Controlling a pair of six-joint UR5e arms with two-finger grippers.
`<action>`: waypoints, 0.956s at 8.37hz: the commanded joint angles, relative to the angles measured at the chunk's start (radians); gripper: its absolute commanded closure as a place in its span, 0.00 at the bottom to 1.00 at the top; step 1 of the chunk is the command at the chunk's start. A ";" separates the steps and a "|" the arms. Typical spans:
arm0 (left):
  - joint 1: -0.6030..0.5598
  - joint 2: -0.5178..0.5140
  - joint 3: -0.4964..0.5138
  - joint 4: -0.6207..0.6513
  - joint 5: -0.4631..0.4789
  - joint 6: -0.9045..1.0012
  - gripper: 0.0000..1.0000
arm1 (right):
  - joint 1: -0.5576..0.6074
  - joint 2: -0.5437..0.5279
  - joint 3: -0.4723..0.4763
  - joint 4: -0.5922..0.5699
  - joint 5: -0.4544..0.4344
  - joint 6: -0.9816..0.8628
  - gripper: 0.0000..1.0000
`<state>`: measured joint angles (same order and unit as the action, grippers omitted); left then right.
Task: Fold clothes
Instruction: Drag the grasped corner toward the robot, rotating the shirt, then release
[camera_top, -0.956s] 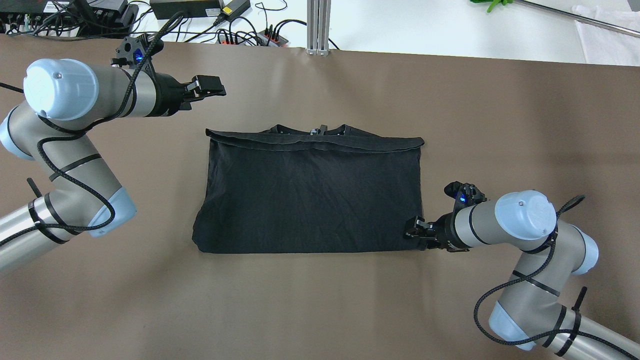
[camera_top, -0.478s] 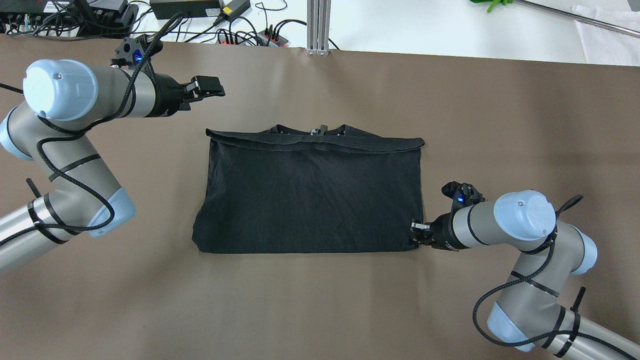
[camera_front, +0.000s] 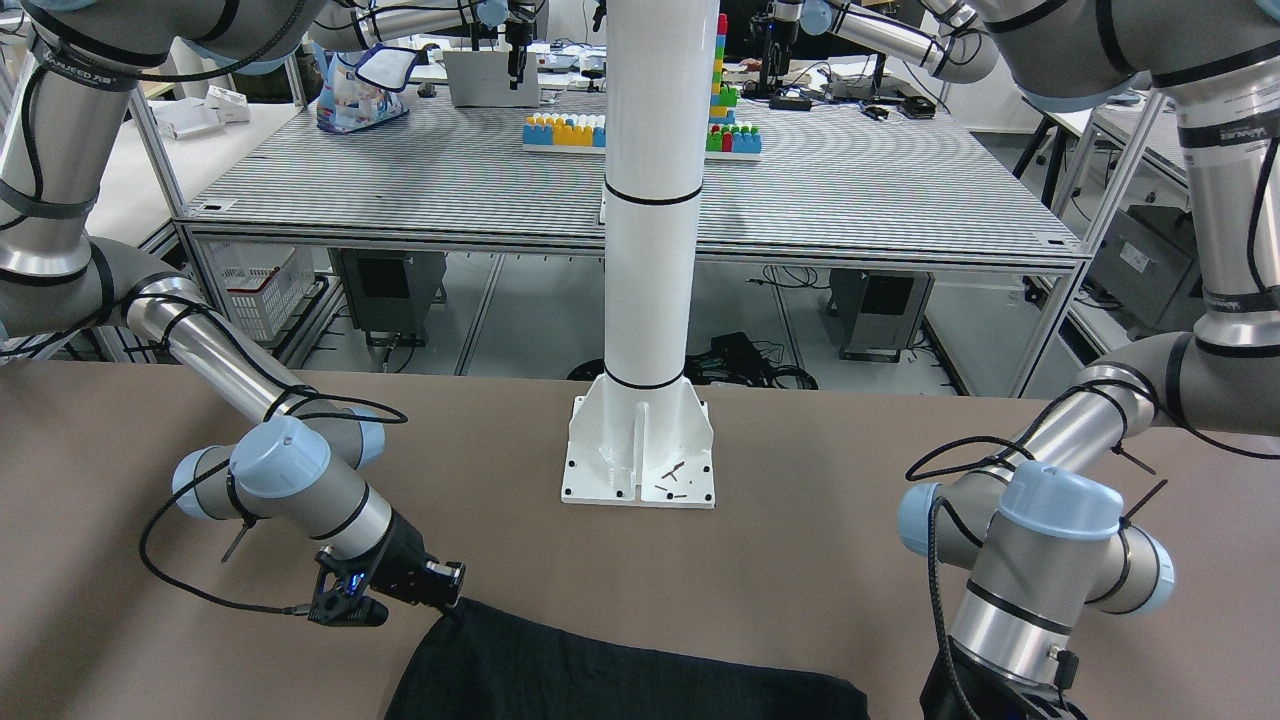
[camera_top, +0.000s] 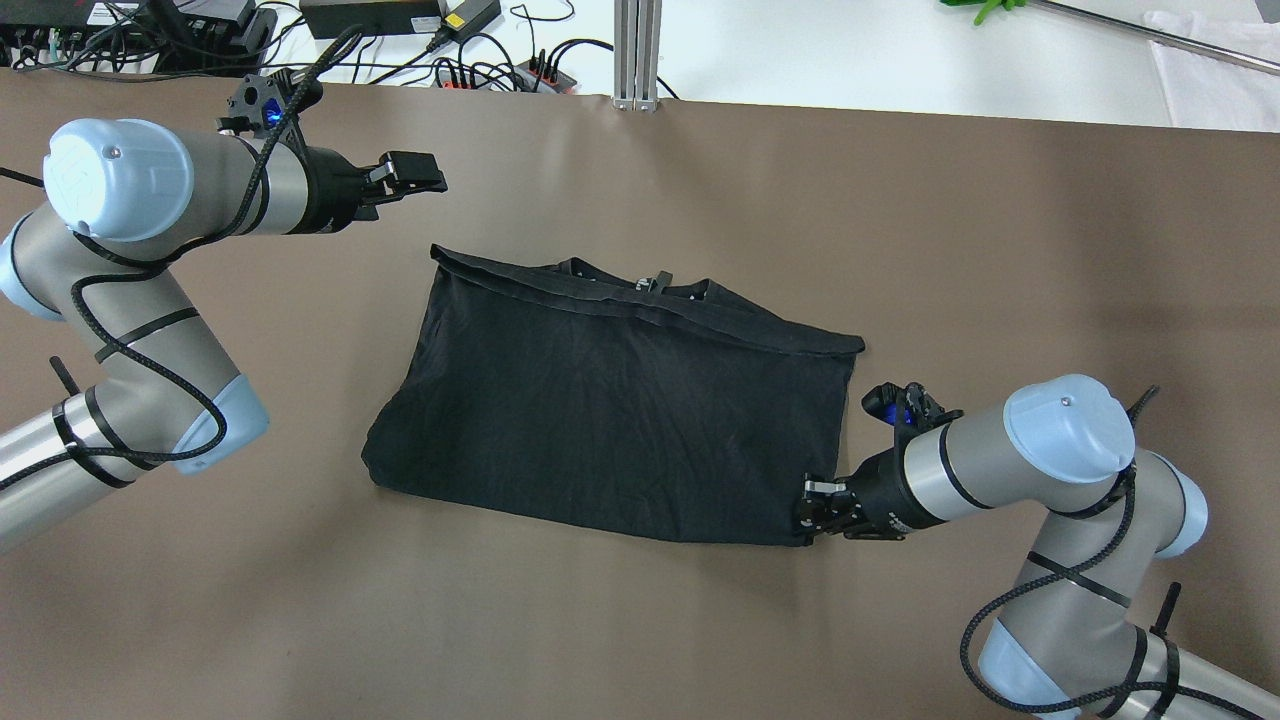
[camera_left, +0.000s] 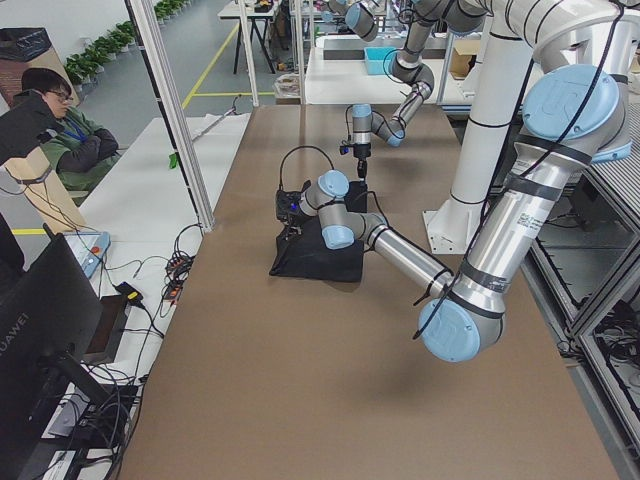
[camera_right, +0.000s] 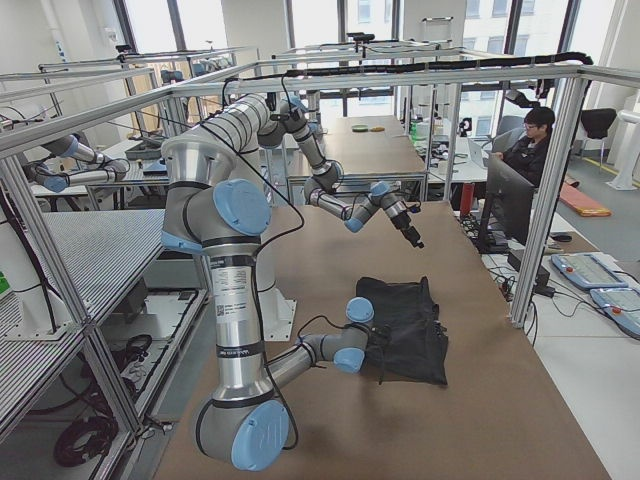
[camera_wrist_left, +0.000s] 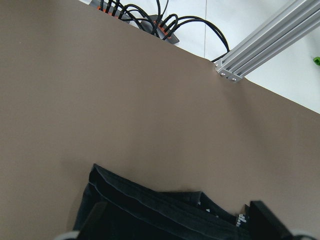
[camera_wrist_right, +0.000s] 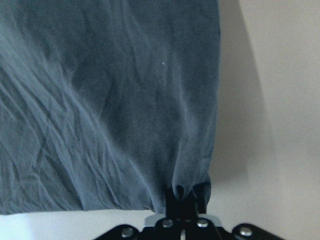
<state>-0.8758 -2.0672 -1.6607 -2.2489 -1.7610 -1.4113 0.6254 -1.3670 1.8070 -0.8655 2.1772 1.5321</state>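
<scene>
The left gripper (camera_top: 425, 178) is held unmoved, spread wide and empty over the far left of the table (camera_top: 640, 620). The one black shirt (camera_top: 620, 410), laid folded mid-table, has been skewed since the earlier frame, its near right corner dragged toward the robot, pinched in the right gripper (camera_top: 808, 510), second of two

The front view's lower edge cuts off most of the shirt (camera_front: 620, 665). Bunched cloth hides the fingertips of the right gripper (camera_wrist_right: 189, 196) in the wrist view. The collar label (camera_top: 652, 283) is too small to read.
</scene>
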 joint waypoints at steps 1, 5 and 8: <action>0.000 0.010 -0.002 -0.001 0.032 -0.001 0.00 | -0.105 -0.043 0.164 -0.001 0.110 0.025 1.00; 0.000 0.042 -0.002 -0.024 0.032 0.000 0.00 | -0.274 -0.034 0.252 -0.001 0.101 0.106 0.17; 0.009 0.047 -0.002 -0.032 0.031 -0.009 0.00 | -0.224 -0.041 0.216 -0.001 0.035 0.089 0.05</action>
<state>-0.8730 -2.0228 -1.6624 -2.2777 -1.7294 -1.4146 0.3648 -1.4057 2.0476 -0.8665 2.2481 1.6268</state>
